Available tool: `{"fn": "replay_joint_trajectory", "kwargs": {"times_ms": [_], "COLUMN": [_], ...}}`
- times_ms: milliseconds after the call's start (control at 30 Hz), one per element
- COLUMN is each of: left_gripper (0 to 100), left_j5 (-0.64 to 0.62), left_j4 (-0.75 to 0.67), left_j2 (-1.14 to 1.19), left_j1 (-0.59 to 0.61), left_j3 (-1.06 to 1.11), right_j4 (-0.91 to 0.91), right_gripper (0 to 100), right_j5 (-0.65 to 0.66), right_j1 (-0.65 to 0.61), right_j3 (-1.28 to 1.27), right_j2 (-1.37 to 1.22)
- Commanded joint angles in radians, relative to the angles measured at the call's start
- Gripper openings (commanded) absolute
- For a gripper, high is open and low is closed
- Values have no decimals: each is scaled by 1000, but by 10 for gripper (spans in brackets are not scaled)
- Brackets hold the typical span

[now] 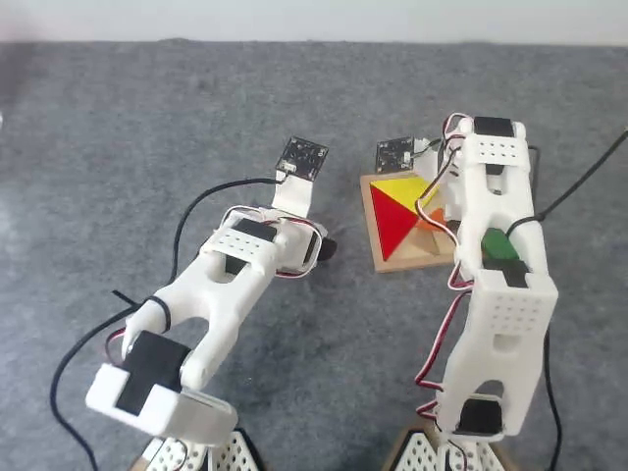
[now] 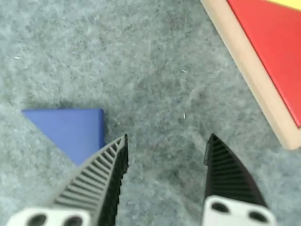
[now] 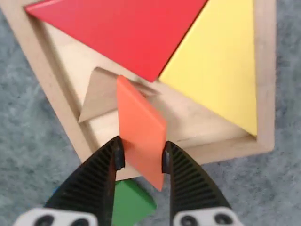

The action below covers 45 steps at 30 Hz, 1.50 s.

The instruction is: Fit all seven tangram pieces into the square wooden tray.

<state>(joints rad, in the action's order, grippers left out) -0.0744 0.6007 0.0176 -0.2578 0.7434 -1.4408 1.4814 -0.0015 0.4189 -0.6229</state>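
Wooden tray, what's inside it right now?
A red triangle and a yellow triangle lie inside the tray. The right gripper holds an orange piece over it, hiding whatever is underneath.

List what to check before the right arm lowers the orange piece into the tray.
1. Grip, right gripper shut on orange piece: ok.
2. Position, orange piece above tray: ok.
3. Squared to its slot: cannot tell.
4. Seating, red triangle and yellow triangle flat: ok.
5. Clearance, left gripper open, off the tray: ok.
6. Leftovers, green piece and blue piece in tray: not ok, both outside it.
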Motion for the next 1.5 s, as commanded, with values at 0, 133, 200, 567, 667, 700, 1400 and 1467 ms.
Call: {"fn": "replay_joint_trajectory", "kwargs": {"times_ms": [0,133,200,567,667,700,1400,1467], "left_gripper": [258,258,258,258,258,258,258,258], "left_j5": [8,8,8,8,8,8,8,8], "left_j4": [-12,-12,-12,-12,-12,-12,-12,-12], "left_j2": [-17,-17,-17,-17,-17,-17,-14,-14], "left_j1": [-6,-6,-6,-6,-6,-6,-8,-8], "left_j3": [-19,-19,-19,-19,-19,-19,-24,-24], "right_j4": [-31,-113,-125,-130,-143,-166,-351,-338], "right_gripper": [9,9,9,9,9,9,9,9], "right_j5": [-48,-121,-109,-106,-169,-209,121,265], "right_j1": [-18,-87,-114,-180,-143,-130,-53,-36], "right_j3": [58,58,58,58,57,57,58,60], "right_j2": [128,171,173,170,150,143,203,211]}}
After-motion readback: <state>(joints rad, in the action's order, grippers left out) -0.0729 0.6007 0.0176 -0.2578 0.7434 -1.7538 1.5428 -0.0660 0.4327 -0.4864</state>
